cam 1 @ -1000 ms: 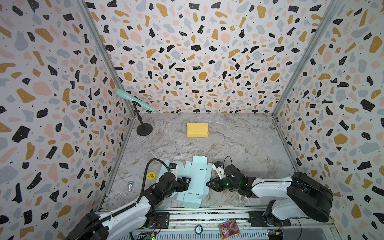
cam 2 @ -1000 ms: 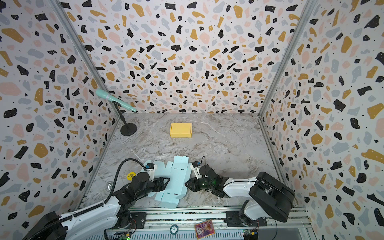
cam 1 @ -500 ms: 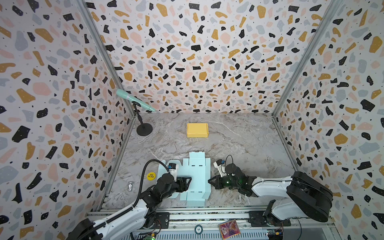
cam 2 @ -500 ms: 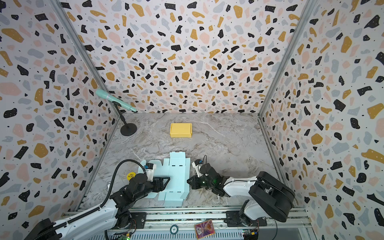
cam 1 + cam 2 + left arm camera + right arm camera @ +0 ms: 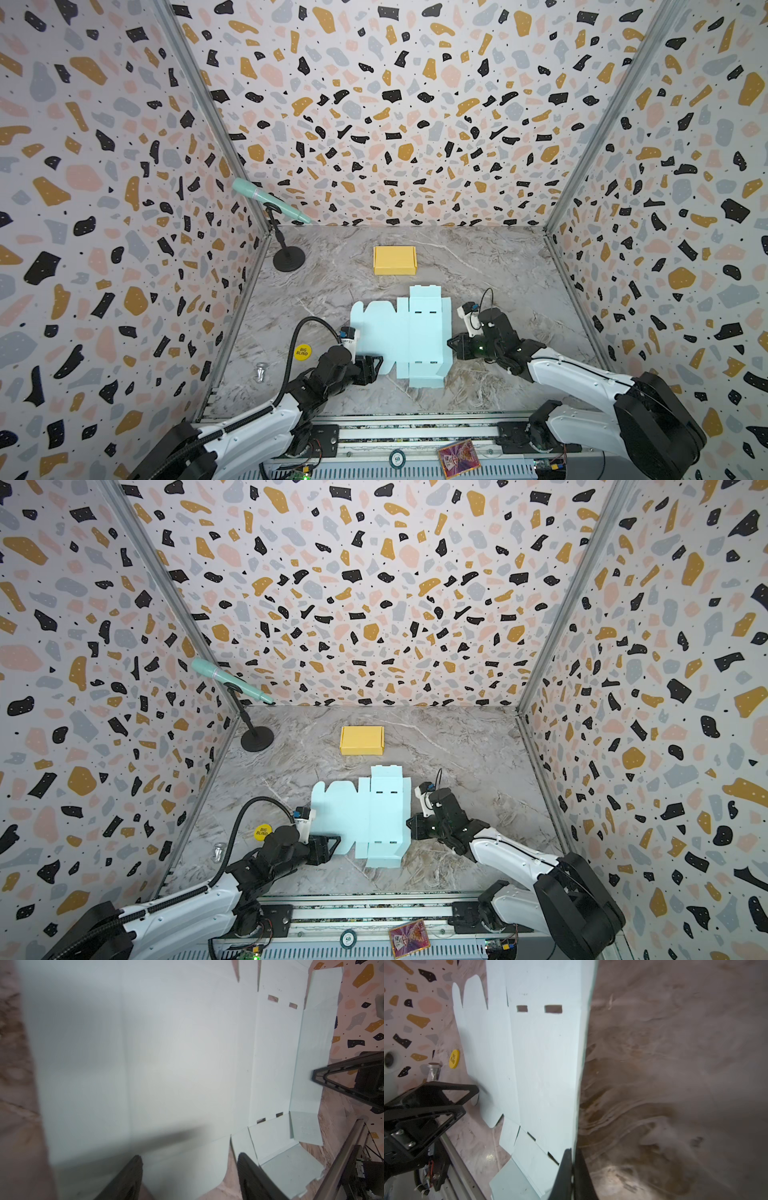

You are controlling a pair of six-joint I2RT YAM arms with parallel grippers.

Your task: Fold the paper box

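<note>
Marble tabletop (image 5: 498, 266): right pincer (image 5: 452, 345) clamped on paper box (image 5: 399, 332) right flap; left pincer (image 5: 378, 369) agape at near-left edge.

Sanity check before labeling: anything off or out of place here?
Nothing damaged or spilled. The paper box lies flat, no tears visible, its right edge pinched by the right hand. Only oddities: a yellow chip and a small metal piece lying loose near the left wall.

Pale blue paper box (image 5: 399, 336): unfolded blank, lying flat front centre, right edge flap bent up.
</note>
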